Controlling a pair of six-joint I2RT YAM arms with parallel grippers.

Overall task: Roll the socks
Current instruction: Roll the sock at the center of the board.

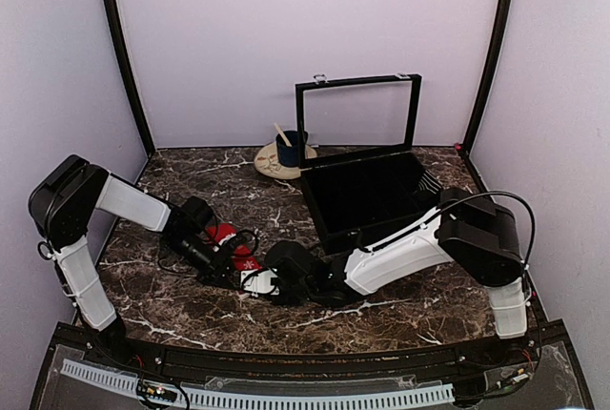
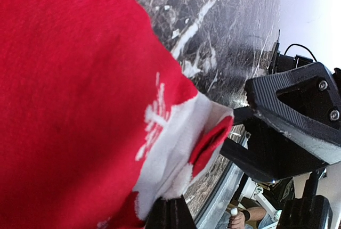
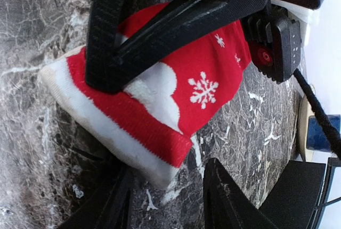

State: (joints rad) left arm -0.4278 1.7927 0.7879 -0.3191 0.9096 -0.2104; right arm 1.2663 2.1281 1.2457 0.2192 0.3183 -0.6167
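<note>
The socks (image 2: 80, 106) overflow the left wrist view, cut off by its edges

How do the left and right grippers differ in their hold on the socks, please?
The left gripper is shut on the socks; the right gripper stands open, fingers astride the white cuff. The left points in from the left side, the right from the right. Both sit low over the marble table.

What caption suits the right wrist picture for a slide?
Right fingers open at the cuff of a red snowflake sock that the left fingers pinch on the marble table.
</note>
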